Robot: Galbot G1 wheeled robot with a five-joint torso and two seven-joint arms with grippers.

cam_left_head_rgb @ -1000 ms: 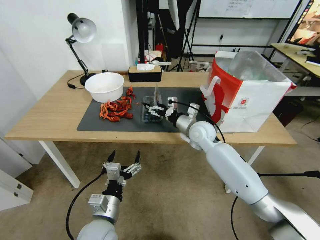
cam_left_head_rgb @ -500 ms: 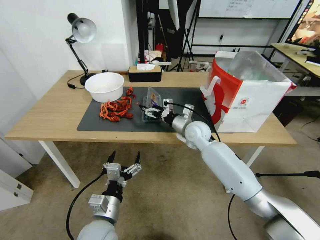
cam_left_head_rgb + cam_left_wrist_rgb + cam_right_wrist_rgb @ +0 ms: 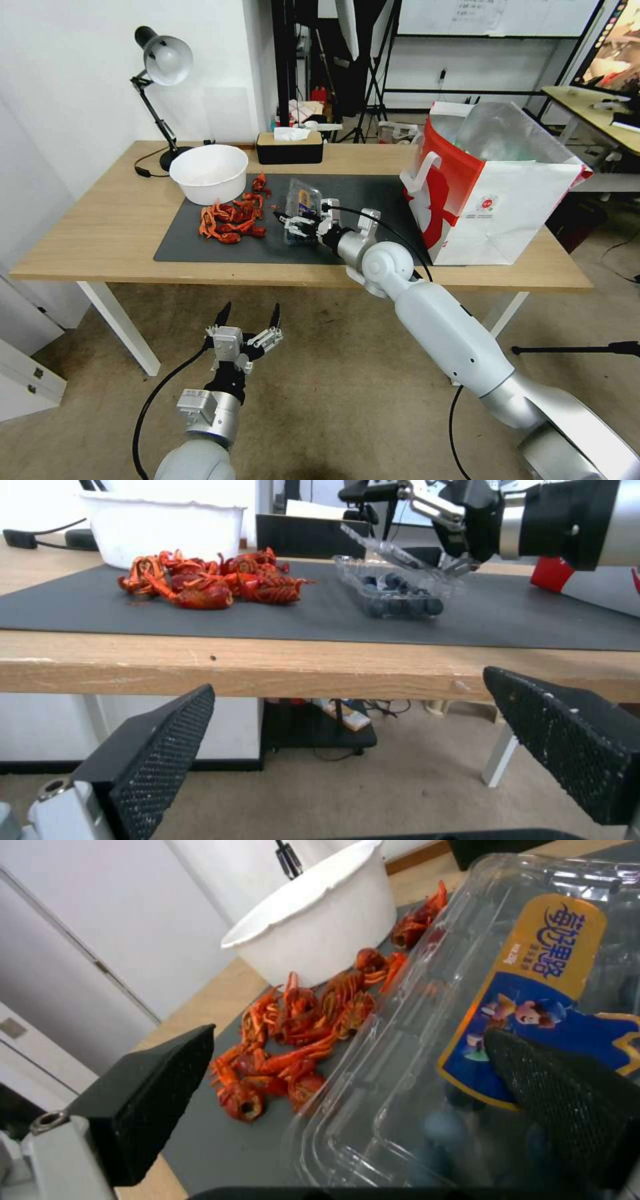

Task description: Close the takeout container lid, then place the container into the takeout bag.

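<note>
1. The takeout container sits on the dark mat on the table, between the pile of red crayfish and the takeout bag. Dark blueberries lie in its clear base.
2. The lid is not shut: it slants up from the base, half open, leaning over the berries. Its label, yellow at one end and blue at the other, faces the right wrist camera.
3. The right hand reaches over the mat to the container, its fingers spread apart and gripping nothing. In the right wrist view one black finger pad lies against the outside of the lid over the label; the other pad stands off toward the crayfish, clear of the plastic.
4. The left hand hovers short of the table's front edge, well in front of the container, fingers released and wide open. In its own view both pads frame the table edge.
5. The takeout bag stands upright on the table beyond the mat, on the far side of the container from the crayfish, its mouth open and its silvery lining showing.
6. A white bowl stands behind the crayfish, farther from the container. A black tissue box sits toward the back of the table behind the container, and a desk lamp stands past the bowl.
</note>
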